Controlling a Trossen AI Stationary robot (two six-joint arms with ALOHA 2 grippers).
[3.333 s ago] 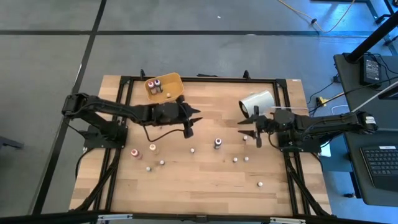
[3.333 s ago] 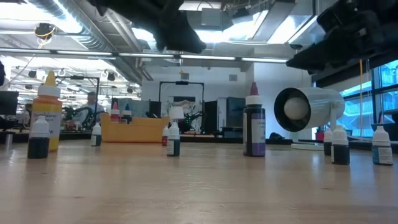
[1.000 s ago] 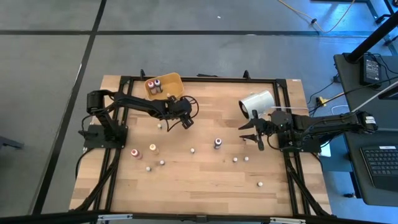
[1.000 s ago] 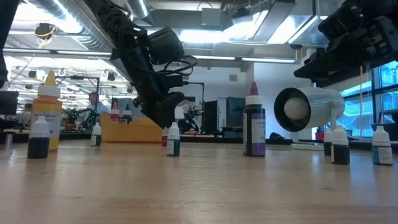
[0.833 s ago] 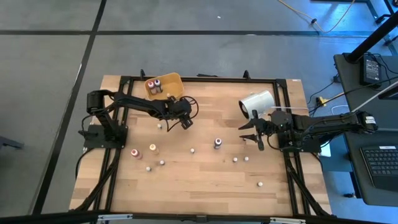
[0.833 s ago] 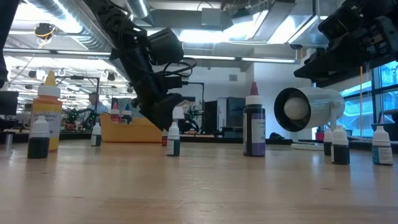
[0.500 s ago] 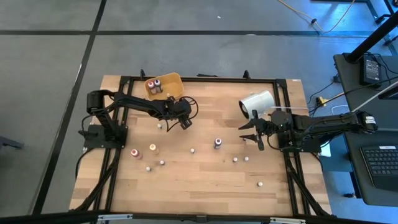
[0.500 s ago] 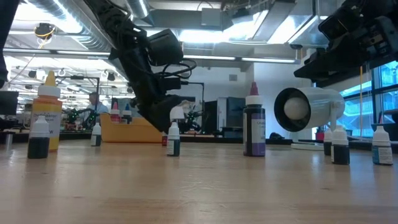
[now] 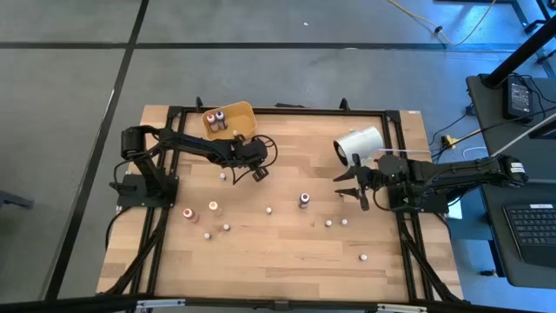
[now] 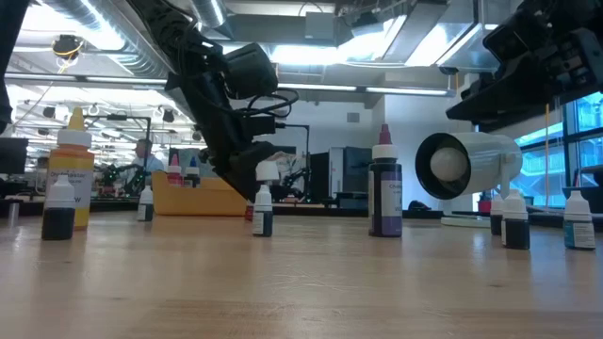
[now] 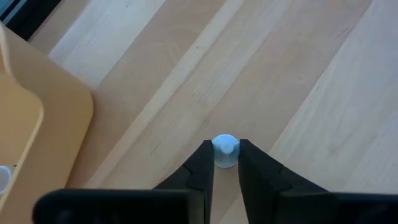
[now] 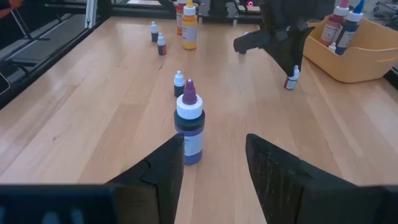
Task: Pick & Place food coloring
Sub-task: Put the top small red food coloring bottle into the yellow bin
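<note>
Several small food coloring bottles [image 9: 269,209] stand scattered on the wooden table, and a few more stand in the yellow-orange tray [image 9: 246,114]. My left gripper [image 9: 258,172] is down by the tray, shut on one tiny pale-capped bottle [image 11: 225,150]. The right wrist view also shows that bottle [image 12: 291,78] under the left fingers. My right gripper [image 9: 356,188] hovers open near the table's right side. It faces a larger purple-tipped bottle [image 12: 189,127] without touching it. My left gripper pinches the tiny bottle by its pale cap [image 11: 225,147] between the two fingertips, coming from above and pointing down. The bottle is upright. In the right wrist view its base [image 12: 289,86] seems to stand on the table.
A large white cylinder [image 9: 359,143] lies on its side near the far right corner, beside my right arm. An orange bottle [image 9: 213,207] and a red one [image 9: 185,213] stand on the left. More tiny bottles [image 9: 344,222] dot the middle and near right. A black frame borders the table.
In the last second my left gripper has stayed low on the bottle beside the tray, with no clear shift. Before that, it had come down from well above the table. My right arm has kept still.
</note>
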